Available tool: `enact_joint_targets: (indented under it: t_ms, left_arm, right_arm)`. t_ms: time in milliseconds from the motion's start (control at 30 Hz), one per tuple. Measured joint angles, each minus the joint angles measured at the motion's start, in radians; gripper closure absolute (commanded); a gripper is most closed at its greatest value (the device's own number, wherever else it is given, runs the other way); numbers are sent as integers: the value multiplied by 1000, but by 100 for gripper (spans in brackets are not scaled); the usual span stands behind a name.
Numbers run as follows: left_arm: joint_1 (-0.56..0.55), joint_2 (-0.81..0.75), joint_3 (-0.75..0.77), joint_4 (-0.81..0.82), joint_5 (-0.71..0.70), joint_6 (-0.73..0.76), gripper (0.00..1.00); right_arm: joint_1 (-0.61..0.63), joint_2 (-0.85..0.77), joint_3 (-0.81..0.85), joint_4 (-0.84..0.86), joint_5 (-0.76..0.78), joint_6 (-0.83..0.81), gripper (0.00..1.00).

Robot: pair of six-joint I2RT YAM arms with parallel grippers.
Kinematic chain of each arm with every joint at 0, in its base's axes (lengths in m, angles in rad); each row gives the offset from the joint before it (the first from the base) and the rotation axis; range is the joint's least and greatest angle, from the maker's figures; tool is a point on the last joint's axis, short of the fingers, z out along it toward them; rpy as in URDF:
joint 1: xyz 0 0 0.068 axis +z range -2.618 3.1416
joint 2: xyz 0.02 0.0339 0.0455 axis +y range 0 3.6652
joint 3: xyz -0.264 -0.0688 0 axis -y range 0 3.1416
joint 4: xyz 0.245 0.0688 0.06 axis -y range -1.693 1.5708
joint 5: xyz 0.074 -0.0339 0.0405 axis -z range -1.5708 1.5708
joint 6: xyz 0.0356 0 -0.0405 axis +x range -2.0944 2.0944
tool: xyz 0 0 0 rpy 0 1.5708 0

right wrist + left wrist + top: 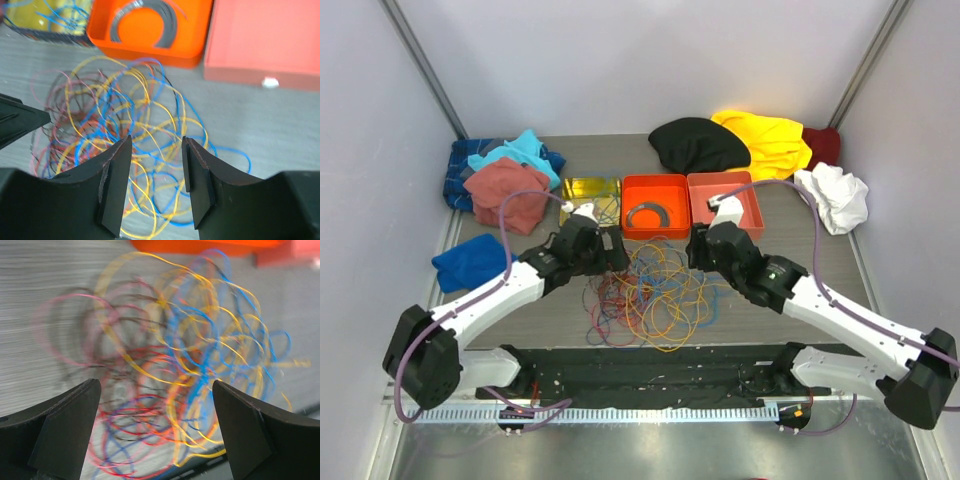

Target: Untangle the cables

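The cables (pixel 655 292) lie in 1 loose heap at the centre of the worktop (pixel 745 325), at 6 o'clock of the orange tray (pixel 656 205). The left tool (pixel 157 432) stands fully spread at the heap's 10 o'clock. The right tool (pixel 157 185) is part open at 2 o'clock. Neither seems to grip a strand, though the left wrist view is blurred. This looks like the approach step. Next, 1 tool should pinch an outlying loop while the other pins the rest.
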State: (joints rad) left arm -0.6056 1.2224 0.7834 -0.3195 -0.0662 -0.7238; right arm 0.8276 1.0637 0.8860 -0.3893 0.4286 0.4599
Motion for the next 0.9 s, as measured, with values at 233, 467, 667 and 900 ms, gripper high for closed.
enact_joint_targets:
  t_ms: [233,467,667,900]
  left_arm:
    - [-126,61,58,89,35,-26,0]
    - [-224,172,143,72,33,18,15]
    - [-273,262,157,42,29,31,34]
    - [-271,272,149,13,-5,25,54]
  right_arm:
    - [0,-108,-132,-24,-2,58,48]
    - [0,-134,-167,-26,-3,79,48]
    - [0,-110,-167,-22,-5,91,49]
    - [0,-110,-178,-23,-3,92,49]
